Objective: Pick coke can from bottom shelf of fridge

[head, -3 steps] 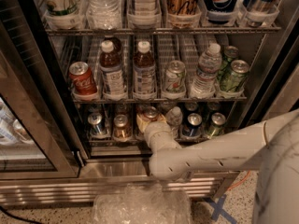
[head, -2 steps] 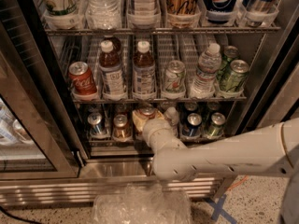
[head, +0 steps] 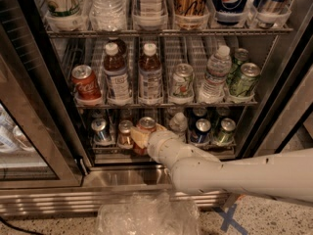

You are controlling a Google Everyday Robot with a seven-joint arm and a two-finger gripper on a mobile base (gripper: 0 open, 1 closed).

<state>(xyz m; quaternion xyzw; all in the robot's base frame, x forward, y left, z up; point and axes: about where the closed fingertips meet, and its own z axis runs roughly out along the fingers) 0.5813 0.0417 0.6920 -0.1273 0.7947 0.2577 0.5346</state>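
In the camera view, the fridge is seen with its door open, the wire racks filling the upper and middle frame. The bottom shelf lies just below the centre, and the coke can is held off it, out past the front rail, slightly left of centre. The pincer is placed at that can, with one tan finger against its lower left side and the other at its right, so that the can is gripped between them. The white arm is stretched in from the lower right of the frame. A copper-brown can is seen just left of the coke can, a blue can further left, and a small water bottle to the right. Crumpled clear plastic lies at the bottom centre.
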